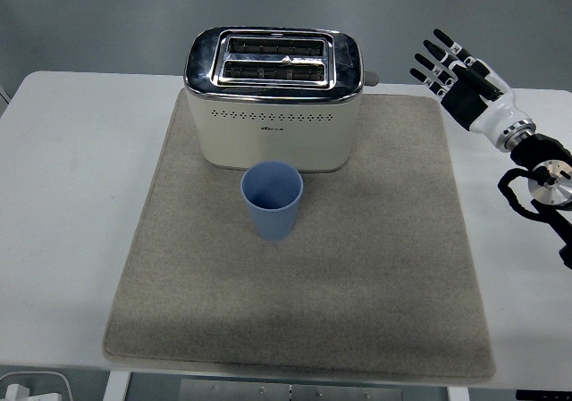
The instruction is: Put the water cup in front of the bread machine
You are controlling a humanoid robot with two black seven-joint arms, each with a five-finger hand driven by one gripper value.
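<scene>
The blue cup [272,200] stood upright on the grey mat [375,267], just in front of the cream toaster [273,99] with its 2 slots. The right hand [458,72] hung above the table's [63,187] far right side, well apart from the cup, fingers spread and empty.
</scene>
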